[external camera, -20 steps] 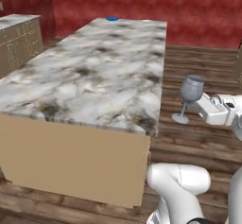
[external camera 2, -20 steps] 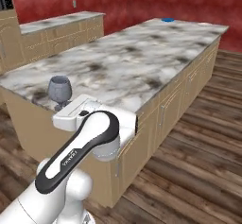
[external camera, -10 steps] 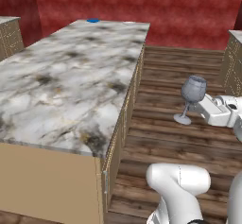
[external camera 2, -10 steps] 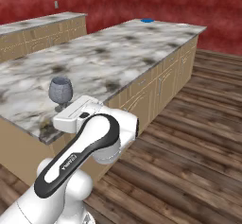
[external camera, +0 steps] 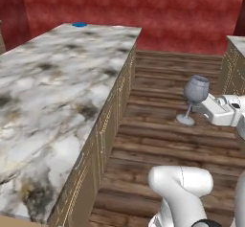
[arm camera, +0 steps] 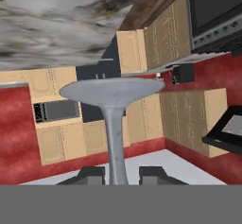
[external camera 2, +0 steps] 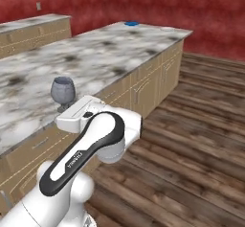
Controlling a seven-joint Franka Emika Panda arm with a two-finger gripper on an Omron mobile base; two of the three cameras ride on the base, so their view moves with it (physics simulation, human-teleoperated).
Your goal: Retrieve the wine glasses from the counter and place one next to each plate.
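A grey-blue wine glass hangs upright over the wooden floor, to the right of the counter. My gripper is shut on its thin stem, reaching in from the right. In the right base view the wine glass stands just above my gripper, in front of the counter. In the hand view the stem of the wine glass rises between my gripper's dark fingertips, with its round foot spread above. A blue plate lies at the counter's far end, and the right base view shows the blue plate there too.
The marble counter runs long down the left, with tan cabinet doors along its side. More cabinets stand at the right. A second counter lies at the back left. Open wooden floor stretches to the red wall.
The whole picture has shifted, so the camera has moved along the counter's side toward the far end. The wine glass stays in my gripper in the same pose.
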